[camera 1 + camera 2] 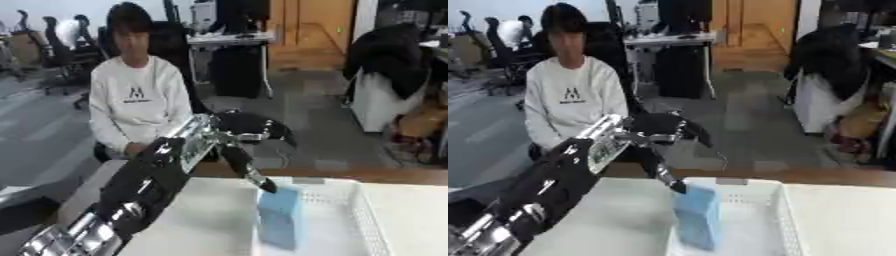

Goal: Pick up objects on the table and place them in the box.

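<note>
The left hand (241, 134) is seen raised above the near left corner of the white box (372, 225), its arm entering from the lower left. The fingers are spread and relaxed; one of them (249, 170) is extended downward, and its tip is found at, or just touching, the upper left corner of the light blue packet (280, 217). Nothing is pinched or enclosed by the hand. The packet is observed standing on end inside the box, against its left wall, with its long axis close to vertical and a slight lean. It lies directly below and slightly to the right of the hand. The box is set on the pale table (201, 220), with its mesh wall visible on the right side. The right hand is not shown in either view, so the left hand is the only one near the packet. It is judged that the packet is already placed, or all but released, and that the coming move depends on the hand being lifted clear straight upward without the upright packet being tipped over.
</note>
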You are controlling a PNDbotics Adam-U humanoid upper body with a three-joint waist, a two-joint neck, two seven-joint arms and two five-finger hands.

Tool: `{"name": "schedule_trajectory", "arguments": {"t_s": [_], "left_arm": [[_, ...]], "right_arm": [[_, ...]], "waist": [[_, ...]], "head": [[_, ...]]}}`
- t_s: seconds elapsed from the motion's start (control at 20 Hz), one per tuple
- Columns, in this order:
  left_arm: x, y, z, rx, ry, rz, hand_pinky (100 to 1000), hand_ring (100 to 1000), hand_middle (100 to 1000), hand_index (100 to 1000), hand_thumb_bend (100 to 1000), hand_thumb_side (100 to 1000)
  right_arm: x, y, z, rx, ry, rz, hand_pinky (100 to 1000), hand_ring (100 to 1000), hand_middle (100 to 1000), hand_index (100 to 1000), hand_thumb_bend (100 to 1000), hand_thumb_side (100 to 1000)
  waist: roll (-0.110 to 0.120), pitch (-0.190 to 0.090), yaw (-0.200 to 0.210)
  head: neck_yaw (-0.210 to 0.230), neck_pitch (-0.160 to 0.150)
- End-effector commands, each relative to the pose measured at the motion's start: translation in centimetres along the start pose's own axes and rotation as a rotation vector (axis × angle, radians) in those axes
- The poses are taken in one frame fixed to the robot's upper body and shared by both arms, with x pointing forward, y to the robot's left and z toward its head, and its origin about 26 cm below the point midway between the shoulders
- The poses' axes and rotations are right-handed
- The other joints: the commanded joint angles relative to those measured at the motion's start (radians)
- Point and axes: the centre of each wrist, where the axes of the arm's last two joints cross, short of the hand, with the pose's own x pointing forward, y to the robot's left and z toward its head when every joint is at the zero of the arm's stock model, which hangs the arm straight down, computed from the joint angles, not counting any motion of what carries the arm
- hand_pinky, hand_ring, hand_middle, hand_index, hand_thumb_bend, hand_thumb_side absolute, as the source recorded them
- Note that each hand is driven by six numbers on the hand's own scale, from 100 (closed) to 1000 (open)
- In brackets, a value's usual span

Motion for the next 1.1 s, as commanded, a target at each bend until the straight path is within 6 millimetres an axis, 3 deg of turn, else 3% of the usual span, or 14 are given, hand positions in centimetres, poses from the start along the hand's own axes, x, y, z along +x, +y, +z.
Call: {"name": "schedule_trajectory", "arguments": {"t_s": [0.05,0.4,0.65,0.9,1.1], "left_arm": [[-0.4,1.6,0.7,-0.121,-0.119,-0.059,723,830,861,934,826,863],[-1.5,2.1,4.3,-0.042,-0.081,-0.013,699,805,839,927,786,863],[-1.8,-0.5,8.8,0.038,-0.057,0.081,627,743,790,911,694,869],[0.8,-6.2,12.8,0.216,-0.098,0.288,533,657,719,884,577,821],[4.7,-8.6,13.1,0.353,-0.095,0.497,461,578,637,850,479,809]], "right_arm": [[-0.2,-0.9,-0.2,0.006,-0.018,0.018,222,518,469,534,100,843],[-0.1,-0.7,0.1,0.014,-0.004,0.015,221,517,468,535,100,847],[0.3,-0.4,0.9,0.016,0.039,0.023,220,517,467,535,100,849],[0.7,-0.1,2.0,-0.010,0.112,0.053,217,516,465,536,100,850],[0.9,0.0,3.0,-0.044,0.170,0.084,215,514,462,535,100,845]], "waist": [[-0.002,-0.014,-0.001],[-0.002,-0.012,0.021],[-0.010,-0.010,0.058],[-0.030,0.000,0.100],[-0.045,0.007,0.136]], "head": [[-0.008,-0.012],[-0.018,-0.017],[-0.047,-0.031],[-0.089,-0.029],[-0.105,-0.018]]}}
